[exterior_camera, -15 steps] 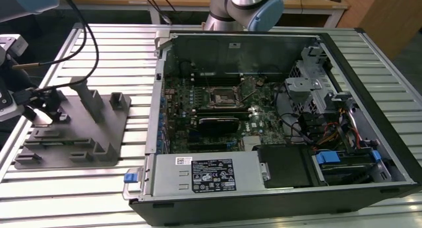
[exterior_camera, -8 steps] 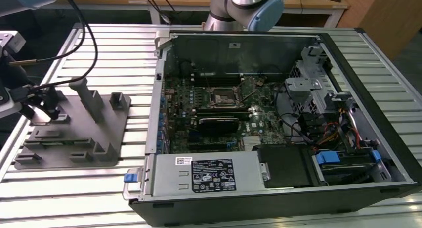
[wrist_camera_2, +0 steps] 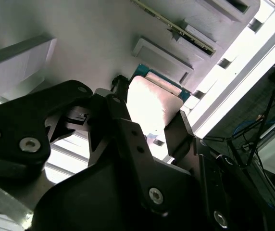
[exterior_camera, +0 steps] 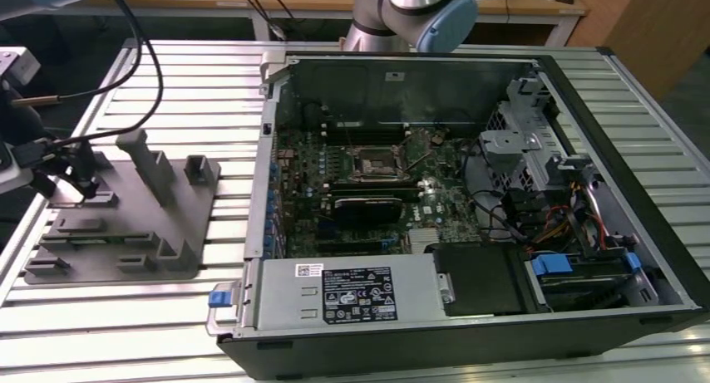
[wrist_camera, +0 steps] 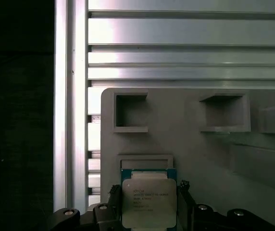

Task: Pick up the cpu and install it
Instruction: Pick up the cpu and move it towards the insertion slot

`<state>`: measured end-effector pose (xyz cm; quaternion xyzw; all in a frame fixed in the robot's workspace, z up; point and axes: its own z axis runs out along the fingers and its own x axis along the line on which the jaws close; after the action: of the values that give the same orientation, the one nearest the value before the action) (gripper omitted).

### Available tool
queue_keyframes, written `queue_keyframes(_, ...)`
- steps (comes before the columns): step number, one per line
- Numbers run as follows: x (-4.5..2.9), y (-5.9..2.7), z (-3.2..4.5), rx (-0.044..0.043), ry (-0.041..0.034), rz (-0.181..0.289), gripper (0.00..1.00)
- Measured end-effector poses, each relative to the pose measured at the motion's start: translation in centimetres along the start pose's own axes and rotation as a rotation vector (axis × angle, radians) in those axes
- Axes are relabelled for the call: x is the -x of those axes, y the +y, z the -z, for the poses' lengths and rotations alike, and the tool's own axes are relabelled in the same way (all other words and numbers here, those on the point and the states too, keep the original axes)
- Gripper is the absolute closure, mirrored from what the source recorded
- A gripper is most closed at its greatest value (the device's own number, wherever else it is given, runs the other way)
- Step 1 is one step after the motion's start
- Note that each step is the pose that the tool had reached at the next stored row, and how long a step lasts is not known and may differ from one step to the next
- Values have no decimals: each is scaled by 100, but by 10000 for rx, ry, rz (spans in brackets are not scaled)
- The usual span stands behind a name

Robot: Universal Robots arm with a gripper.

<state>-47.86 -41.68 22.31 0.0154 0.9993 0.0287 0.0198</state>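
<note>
The cpu point(wrist_camera: 149, 202) between the jaws of your gripper point(wrist_camera: 148, 188), just above the fixture point(wrist_camera: 185, 144), two recesses point(wrist_camera: 130, 113) ahead of the jaws, slatted table point(wrist_camera: 176, 33) beyond those, computer case point(exterior_camera: 444, 354) well apart at the exterior view's right.

An open computer case point(exterior_camera: 444, 350) lies on its side on the slatted metal table point(exterior_camera: 199, 76); inside, the green motherboard point(exterior_camera: 299, 175) faces up, its black-framed socket point(exterior_camera: 372, 161) near the middle; a grey power supply point(exterior_camera: 344, 293) sits along the near edge; cables point(exterior_camera: 533, 208) bunch towards the exterior view's right; on the exterior view's left stands a grey fixture point(exterior_camera: 122, 233) with upright blocks, the dark hand point(exterior_camera: 66, 182) low over its far corner; the arm's base point(exterior_camera: 416, 13) rises behind the case.
</note>
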Motion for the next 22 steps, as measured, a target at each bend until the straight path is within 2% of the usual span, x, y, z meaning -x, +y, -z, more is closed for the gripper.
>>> queue_keyframes(22, 6, 9, 160, 0, -14, 1, 46)
